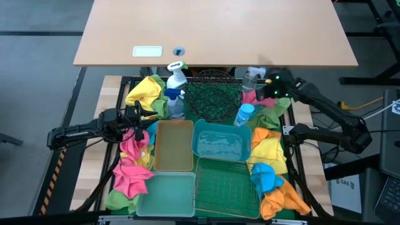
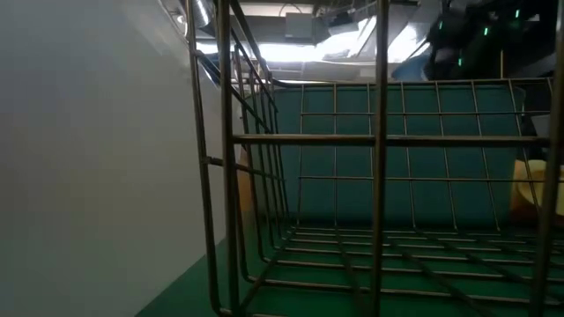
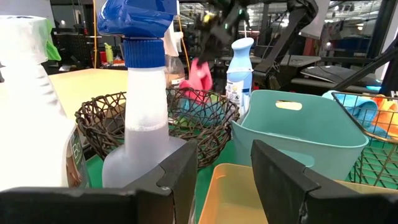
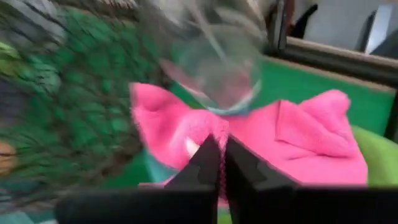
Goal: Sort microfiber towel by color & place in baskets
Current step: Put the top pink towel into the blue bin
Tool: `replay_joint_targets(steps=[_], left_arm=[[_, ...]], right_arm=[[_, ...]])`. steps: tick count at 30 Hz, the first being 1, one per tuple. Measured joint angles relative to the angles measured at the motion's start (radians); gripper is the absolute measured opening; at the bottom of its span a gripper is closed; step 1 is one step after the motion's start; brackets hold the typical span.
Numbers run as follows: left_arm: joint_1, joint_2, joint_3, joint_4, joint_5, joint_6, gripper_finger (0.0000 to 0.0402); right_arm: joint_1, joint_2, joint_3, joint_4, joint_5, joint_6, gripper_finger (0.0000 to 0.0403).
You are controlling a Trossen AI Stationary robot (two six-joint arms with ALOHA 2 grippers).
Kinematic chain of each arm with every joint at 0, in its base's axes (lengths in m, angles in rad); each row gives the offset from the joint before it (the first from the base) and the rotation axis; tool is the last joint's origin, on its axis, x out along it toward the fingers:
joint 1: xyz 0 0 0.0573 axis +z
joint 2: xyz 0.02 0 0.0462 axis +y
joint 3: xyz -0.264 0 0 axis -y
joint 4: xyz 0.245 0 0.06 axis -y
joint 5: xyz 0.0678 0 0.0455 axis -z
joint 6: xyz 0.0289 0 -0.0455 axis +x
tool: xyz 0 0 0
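Right gripper (image 4: 219, 163) has its dark fingers pinched on a fold of the fuzzy pink microfiber towel (image 4: 292, 134), at the table's far right beside the round black wire-mesh basket (image 1: 214, 95). That clear spray bottle (image 1: 249, 79) stands close, so lifting could topple it, or the thin pinch might slip. Left gripper (image 3: 224, 180) waits open.

Both arms out over the table, right one working, left one parked.
Right gripper (image 4: 221, 163) far right, fingers pinched together on pink towel (image 4: 298, 134). Left gripper (image 3: 222, 177) at left side, fingers spread apart, holding nothing.
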State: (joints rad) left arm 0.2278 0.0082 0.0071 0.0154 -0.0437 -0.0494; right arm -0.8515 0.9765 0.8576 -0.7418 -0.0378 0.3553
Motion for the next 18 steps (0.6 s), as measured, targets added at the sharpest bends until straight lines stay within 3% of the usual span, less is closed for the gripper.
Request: replay_joint_targets(steps=[13,18], left_arm=[[0.000,0.000,0.000,0.000,0.000,0.000,0.0146],[0.000,0.000,0.000,0.000,0.000,0.000,0.0146]], right_arm=[[0.000,-0.046,0.500,-0.178,-0.003,-0.048,0.0004],[0.000,-0.047,0.659,-0.175,-0.106,-0.048,0.0002]])
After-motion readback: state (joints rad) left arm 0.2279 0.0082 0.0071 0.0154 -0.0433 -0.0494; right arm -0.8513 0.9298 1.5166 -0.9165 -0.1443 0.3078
